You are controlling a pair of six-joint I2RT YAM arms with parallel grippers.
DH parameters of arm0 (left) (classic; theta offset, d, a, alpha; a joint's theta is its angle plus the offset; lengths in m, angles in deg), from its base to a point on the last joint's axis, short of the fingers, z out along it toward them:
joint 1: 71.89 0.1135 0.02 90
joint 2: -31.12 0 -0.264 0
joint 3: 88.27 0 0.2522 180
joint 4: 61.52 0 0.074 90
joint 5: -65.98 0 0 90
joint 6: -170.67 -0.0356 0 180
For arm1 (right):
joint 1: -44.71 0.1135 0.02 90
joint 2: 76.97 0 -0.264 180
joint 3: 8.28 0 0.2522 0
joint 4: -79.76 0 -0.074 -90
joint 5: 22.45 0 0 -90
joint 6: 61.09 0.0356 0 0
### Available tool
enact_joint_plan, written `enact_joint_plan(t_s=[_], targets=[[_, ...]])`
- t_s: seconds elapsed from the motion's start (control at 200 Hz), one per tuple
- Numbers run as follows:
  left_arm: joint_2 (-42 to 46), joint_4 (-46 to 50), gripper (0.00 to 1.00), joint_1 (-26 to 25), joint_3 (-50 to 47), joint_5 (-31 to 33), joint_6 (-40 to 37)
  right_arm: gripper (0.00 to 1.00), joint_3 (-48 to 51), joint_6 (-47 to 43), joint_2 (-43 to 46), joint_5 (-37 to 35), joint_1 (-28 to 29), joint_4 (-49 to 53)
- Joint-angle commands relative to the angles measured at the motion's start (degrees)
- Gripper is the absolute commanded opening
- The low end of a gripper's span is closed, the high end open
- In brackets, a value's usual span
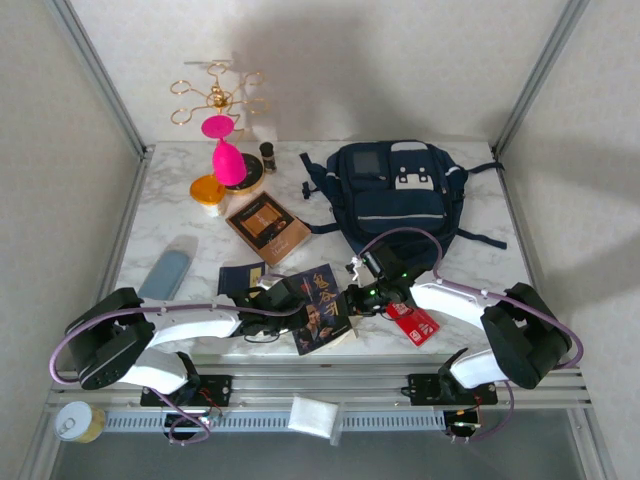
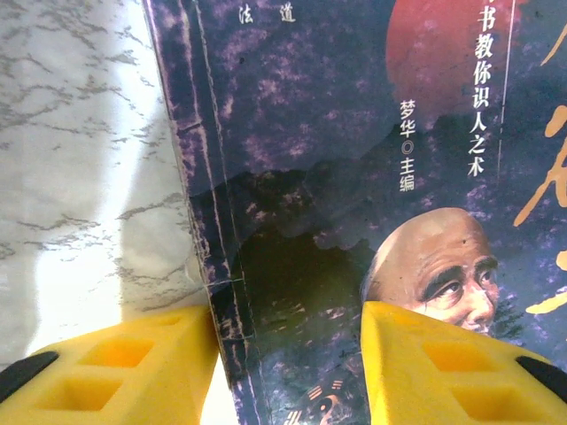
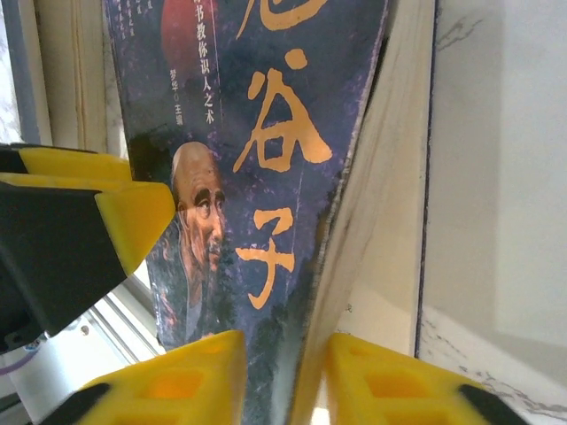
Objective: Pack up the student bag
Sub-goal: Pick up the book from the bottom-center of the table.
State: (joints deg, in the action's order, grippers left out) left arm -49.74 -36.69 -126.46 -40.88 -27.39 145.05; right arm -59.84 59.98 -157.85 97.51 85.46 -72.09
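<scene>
Marble table (image 1: pixel 480 275) bears student bag (image 1: pixel 400 195), brown book (image 1: pixel 267 227), blue case (image 1: pixel 167 272).

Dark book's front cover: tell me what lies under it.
The dark book's front cover is lifted at one edge, baring the pale page block and a white page. Pages further in are covered.
</scene>
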Motion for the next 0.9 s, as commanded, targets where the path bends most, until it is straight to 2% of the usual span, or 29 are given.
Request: enact_joint_plan(t_s=[0.0, 0.24, 0.421, 0.581, 0.746, 0.891], targets=[[-4.3, -5.6, 0.47, -0.5, 0.0, 0.1, -1.3, 0.24, -1.5, -0.2, 0.1, 2.3, 0.4, 0.4], [-2.6, -6.8, 0.50, -0.3, 1.3, 1.3, -1.4, 0.00, -2.3, 0.4, 0.9, 2.3, -0.2, -0.4], [-0.4, -0.4, 0.59, 0.2, 6.7, 4.6, -4.4, 0.00, -4.8, 2.2, 5.1, 3.7, -0.7, -1.8], [5.9, 0.2, 0.63, 2.5, 7.8, 4.0, -4.8, 0.00, -6.6, 3.6, 10.2, 5.9, -5.1, -2.2], [14.6, -1.0, 0.71, 8.3, 8.9, 0.9, -5.5, 0.00, -9.5, 4.3, 13.1, 10.9, -9.9, -2.3], [20.4, -2.5, 0.83, 14.3, 8.9, -3.8, -6.3, 0.00, -12.3, 8.3, 14.9, 17.1, -13.9, -5.7]])
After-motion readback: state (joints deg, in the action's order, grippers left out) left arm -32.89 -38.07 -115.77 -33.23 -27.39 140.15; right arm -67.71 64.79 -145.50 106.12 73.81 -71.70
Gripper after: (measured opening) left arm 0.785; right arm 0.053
